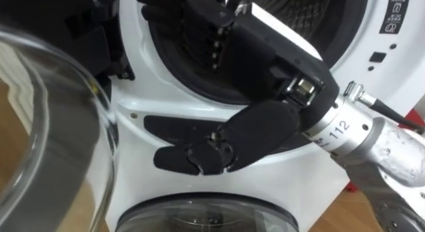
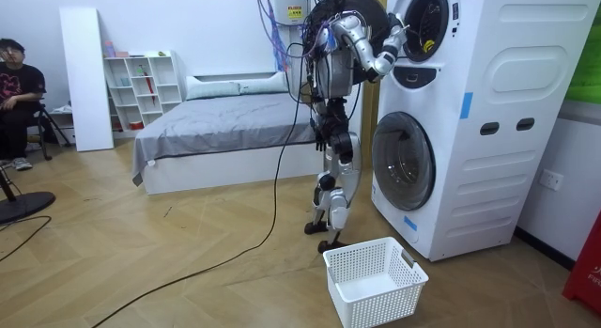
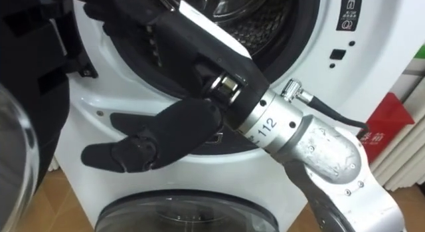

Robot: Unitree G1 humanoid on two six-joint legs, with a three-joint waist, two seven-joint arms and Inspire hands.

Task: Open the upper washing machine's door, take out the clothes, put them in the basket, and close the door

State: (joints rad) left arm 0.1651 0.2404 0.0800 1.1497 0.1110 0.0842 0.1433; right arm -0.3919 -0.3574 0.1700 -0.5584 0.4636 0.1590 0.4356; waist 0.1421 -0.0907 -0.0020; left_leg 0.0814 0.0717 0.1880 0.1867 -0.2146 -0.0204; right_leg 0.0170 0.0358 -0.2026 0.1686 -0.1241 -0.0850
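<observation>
The upper washing machine (image 2: 427, 27) has its round door (image 1: 53, 125) swung open to my left. My right hand (image 1: 265, 46) comes in from the lower right and lies across the lower rim of the opening, its fingers (image 1: 176, 22) stretched onto the dark gasket. The thumb (image 1: 226, 142) is spread below, in front of the white panel. The hand is open and holds nothing. Behind it is the metal drum (image 1: 299, 9). In the room view I stand facing the stacked machines with that arm raised to the opening (image 2: 394, 41).
A second machine with a glass door (image 2: 404, 161) sits under the upper one. A white laundry basket (image 2: 374, 281) stands on the wooden floor by my feet. A bed (image 2: 225, 121) is behind me, and a person (image 2: 14, 93) sits at the room view's left.
</observation>
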